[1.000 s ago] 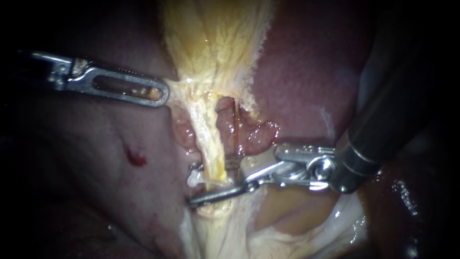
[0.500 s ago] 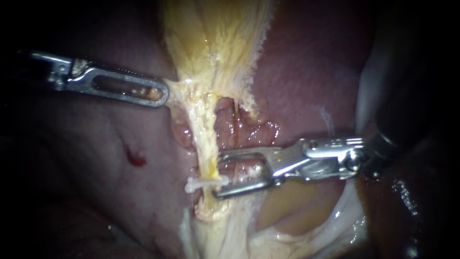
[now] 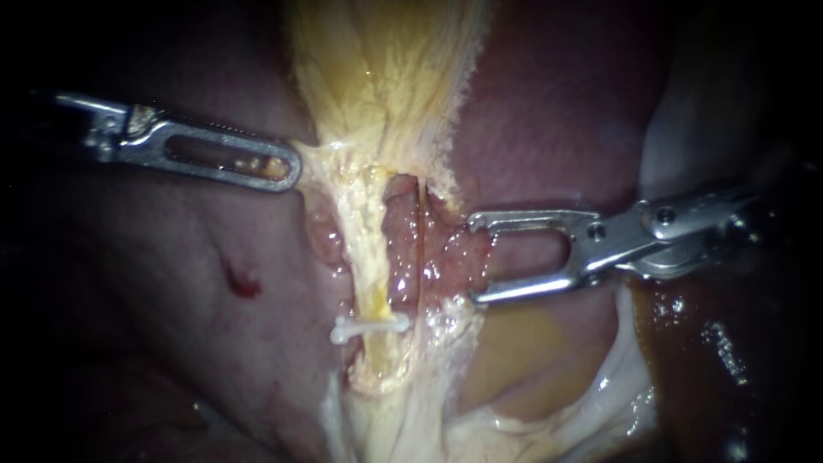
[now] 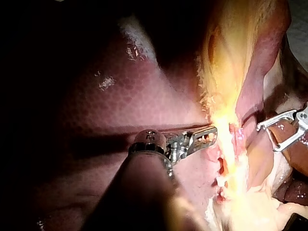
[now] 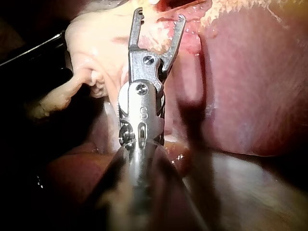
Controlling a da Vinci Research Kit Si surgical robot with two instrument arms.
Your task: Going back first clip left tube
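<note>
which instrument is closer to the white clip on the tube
Right. The right instrument, jaws open, is a short way to the right of the clip, slightly higher. The left instrument, shut on yellow tissue, is farther off, up and left of the clip.

Bright light fell on the middle of the field and faded quickly to near black at its edges. The liver [image 3: 549,111] filled the backdrop, dull red-purple and smooth, with a small red spot [image 3: 243,281] on its left-hand slope. A band of pale yellow tissue [image 3: 386,77] ran down the lit centre, fibrous and glistening. Low on the right, a dark brown wet patch [image 3: 711,343] threw back small glints. The left wrist camera showed the liver [image 4: 144,110] half in shadow. In the right wrist camera its surface was smooth and maroon.
</note>
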